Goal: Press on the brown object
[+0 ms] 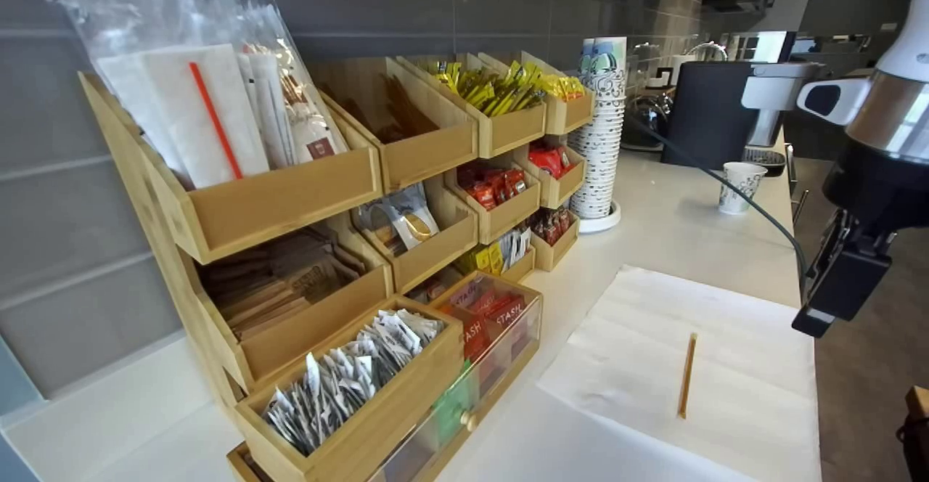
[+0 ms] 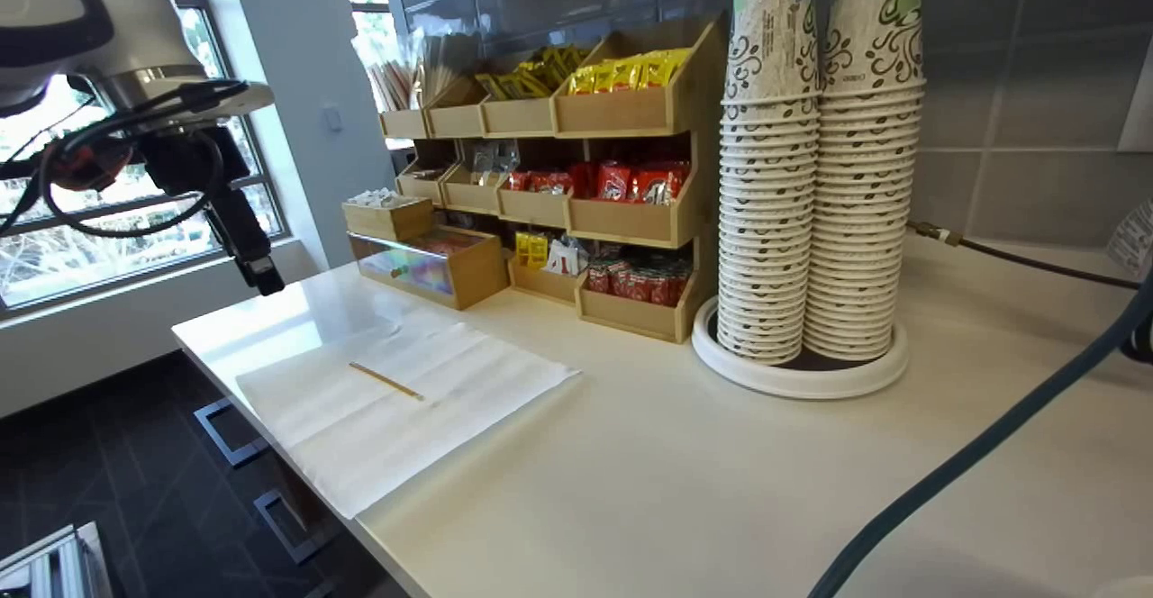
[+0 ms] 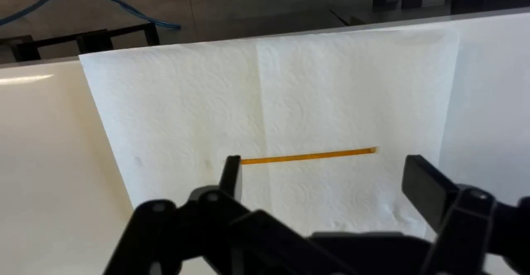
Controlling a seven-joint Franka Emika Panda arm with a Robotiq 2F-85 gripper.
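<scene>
The pincer is hanging in the air with its 2 fingers standing wide apart, and it is gripping nothing. The brown stick is lying flat on the white paper, not touching the pincer. I am judging the stick light, rather stiff and, being so thin, perhaps easy to snap or to roll. For pressing, I am preferring its middle, from straight above; for gripping, also the middle, across its narrow width.
</scene>
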